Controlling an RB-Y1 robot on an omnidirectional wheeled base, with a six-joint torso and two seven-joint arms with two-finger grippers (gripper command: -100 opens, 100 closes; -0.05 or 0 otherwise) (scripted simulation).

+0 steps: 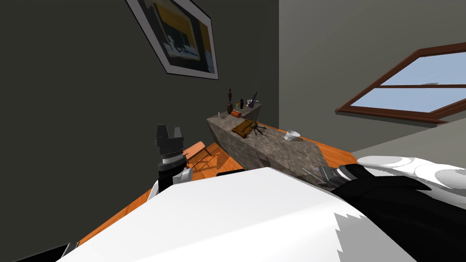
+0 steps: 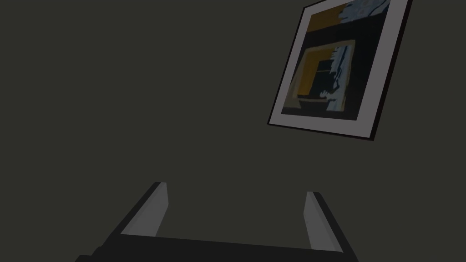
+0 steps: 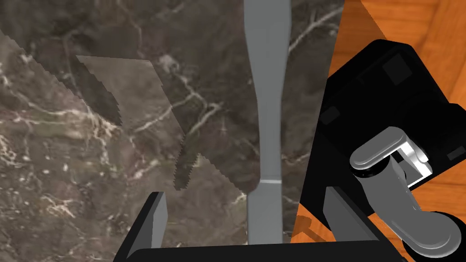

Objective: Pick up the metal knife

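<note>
Grey and flat, the knife (image 3: 268, 113) lies on a brown marbled desk (image 3: 91, 150), close beside the desk's edge, with orange wooden floor (image 3: 391, 27) beyond that edge. I am looking down along the right tool (image 3: 243, 193), which hangs over the knife with its two fingers (image 3: 157, 218) spread apart and gripping nothing. Counting the tool's reach as 12 o'clock, the knife runs straight from 6 to 12. It passes between the fingers but off centre, nearer the finger on the desk-edge side. It narrows to a waist partway along, and a faint seam crosses it close to the tool. I cannot tell which end is the handle.

In the head view, a brown cloth (image 1: 242, 128), a white bowl (image 1: 292, 135) and some bottles (image 1: 236, 107) sit farther up the desk, toward 11 o'clock from the right tool and well apart from the work. The left tool (image 2: 236, 188) is raised at about 9 o'clock from the desk's near end, fingers apart and idle.

To do this step well, I judge I should first shift the right tool slightly toward the desk edge so the knife sits midway. Then I should lower until the fingertips almost graze the desk and close across the knife's width. A thin flat thing gives little to pinch, so closing too high would likely miss it, and a sideways nudge could push it off the edge.
</note>
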